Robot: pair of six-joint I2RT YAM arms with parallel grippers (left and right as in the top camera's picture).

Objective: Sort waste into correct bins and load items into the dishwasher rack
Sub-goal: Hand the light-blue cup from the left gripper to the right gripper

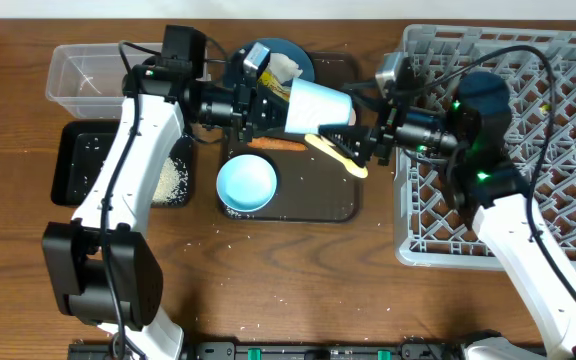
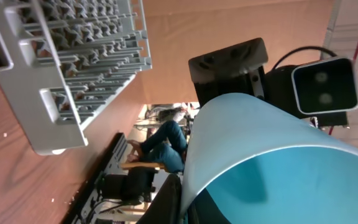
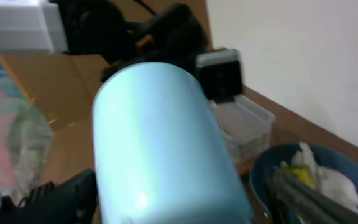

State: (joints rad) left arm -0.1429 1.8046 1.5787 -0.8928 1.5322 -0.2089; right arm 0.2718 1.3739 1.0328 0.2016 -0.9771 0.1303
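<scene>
One light blue cup [image 1: 320, 105], pinched at its rim by the left pincer [image 1: 276, 106], looks light and slippery. The right pincer [image 1: 360, 138], spread wide, should grab its round sides.

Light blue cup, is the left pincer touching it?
Touching. Overhead shows the light blue cup held sideways by the left pincer; left wrist view shows a finger on its rim.

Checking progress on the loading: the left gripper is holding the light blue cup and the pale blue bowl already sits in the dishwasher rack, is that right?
Not quite. The left gripper does hold the light blue cup, but the pale blue bowl is not in the dishwasher rack; it sits on the dark brown serving tray, as the overhead view shows.
</scene>
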